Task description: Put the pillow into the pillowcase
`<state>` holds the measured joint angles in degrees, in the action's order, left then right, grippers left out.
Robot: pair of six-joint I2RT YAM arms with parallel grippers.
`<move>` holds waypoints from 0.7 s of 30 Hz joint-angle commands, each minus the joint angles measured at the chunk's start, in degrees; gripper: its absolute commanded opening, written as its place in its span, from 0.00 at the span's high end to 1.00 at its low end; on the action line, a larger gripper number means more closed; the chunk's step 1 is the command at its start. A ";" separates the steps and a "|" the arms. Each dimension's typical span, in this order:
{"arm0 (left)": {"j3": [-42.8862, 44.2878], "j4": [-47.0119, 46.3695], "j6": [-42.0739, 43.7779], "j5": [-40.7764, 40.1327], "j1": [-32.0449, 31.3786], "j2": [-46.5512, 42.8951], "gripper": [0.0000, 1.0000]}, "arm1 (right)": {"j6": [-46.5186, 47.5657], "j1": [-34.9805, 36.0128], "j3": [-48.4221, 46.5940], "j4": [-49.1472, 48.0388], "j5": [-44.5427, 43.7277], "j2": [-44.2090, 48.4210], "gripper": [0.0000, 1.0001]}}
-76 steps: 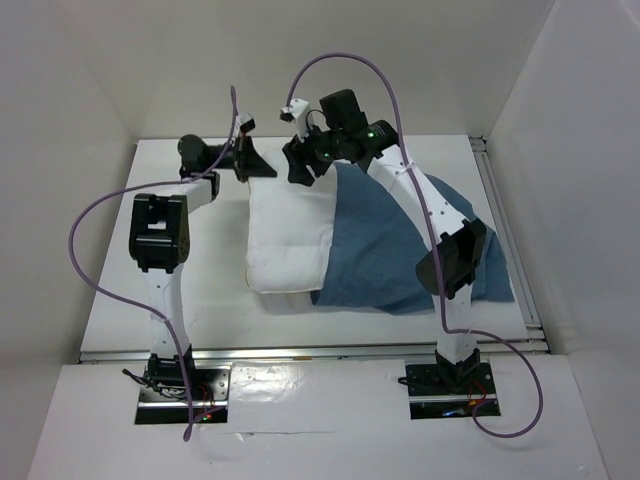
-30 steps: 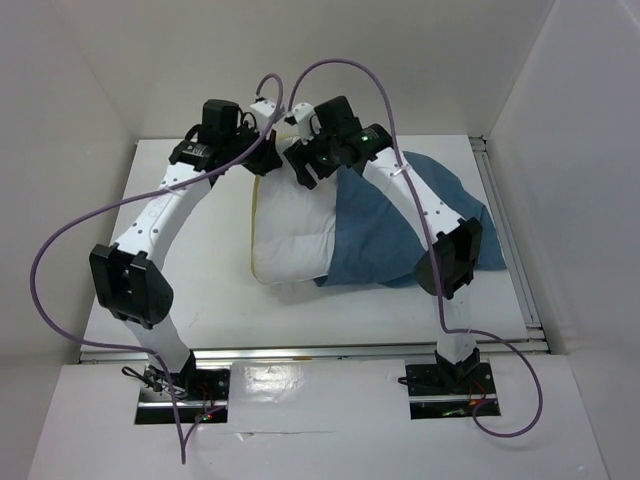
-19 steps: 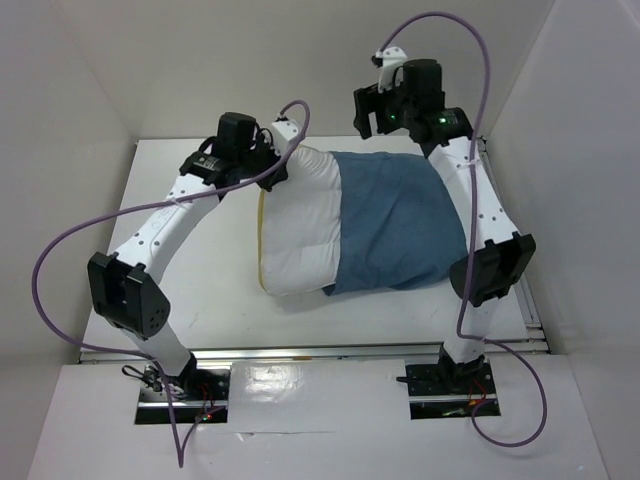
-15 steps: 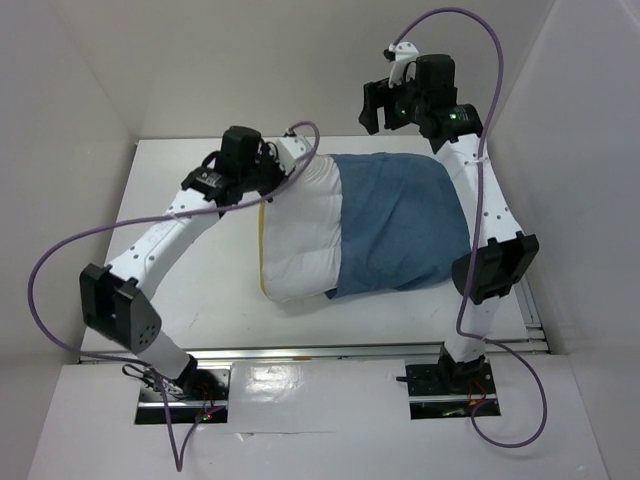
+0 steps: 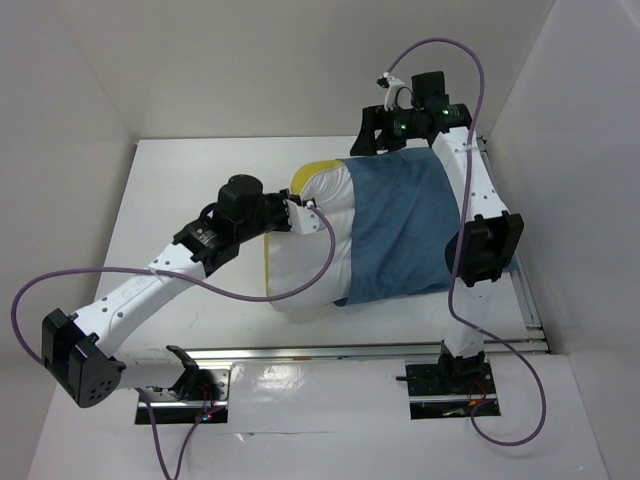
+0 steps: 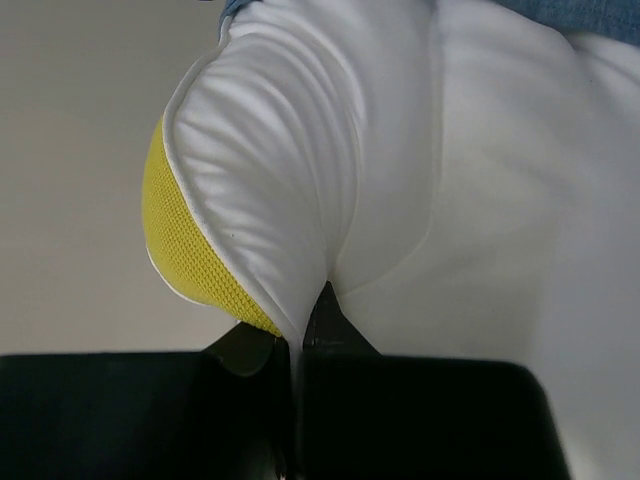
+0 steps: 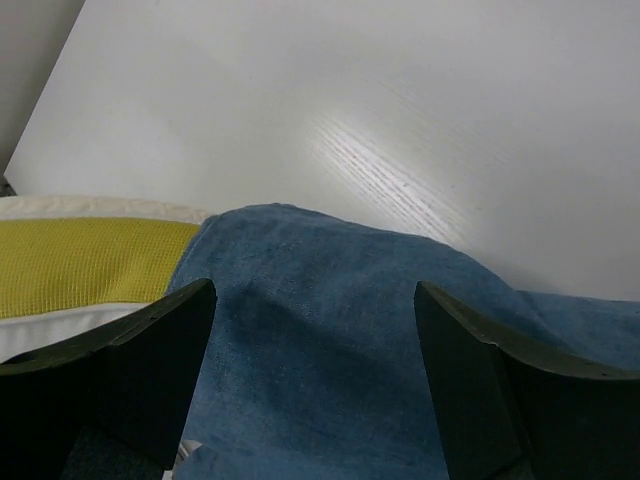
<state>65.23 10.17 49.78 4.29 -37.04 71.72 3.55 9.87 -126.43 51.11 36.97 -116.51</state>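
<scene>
The white pillow (image 5: 310,235) lies mid-table, its right part inside the dusty-blue pillowcase (image 5: 405,225). A yellow strip (image 5: 318,166) shows at its far left corner. My left gripper (image 5: 290,215) is shut on a fold of the pillow's white cloth (image 6: 300,200), right beside the yellow strip (image 6: 185,250). My right gripper (image 5: 385,135) is open above the far edge of the pillowcase (image 7: 330,330), with its fingers (image 7: 160,350) wide apart and holding nothing. The pillow's yellow strip (image 7: 90,265) lies to the left of the pillowcase's open edge.
White walls enclose the table on the left, back and right. A metal rail (image 5: 520,290) runs along the table's right edge. Purple cables (image 5: 250,290) loop over the left arm and the table's left half.
My left arm has swung up and toward the middle, still holding the pillow, which has shifted right and lifted at its far corner. My right gripper has moved closer to the pillowcase's far edge.
</scene>
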 commanded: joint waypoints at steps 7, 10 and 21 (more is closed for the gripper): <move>-0.37 -7.01 9.19 -0.43 -0.76 -3.96 1.00 | 5.16 3.75 -6.28 9.44 5.47 -2.32 0.13; -0.98 -7.01 9.72 -0.43 -1.37 -4.49 1.00 | 3.31 4.37 -6.54 8.31 6.18 -1.79 0.13; -2.04 -8.06 13.23 0.10 -1.90 -5.01 1.00 | 7.07 9.37 -2.43 11.29 8.64 0.58 0.41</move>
<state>62.46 8.99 58.35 3.81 -38.46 69.21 8.47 17.23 -130.82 59.00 43.88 -119.02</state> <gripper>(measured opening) 0.097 0.627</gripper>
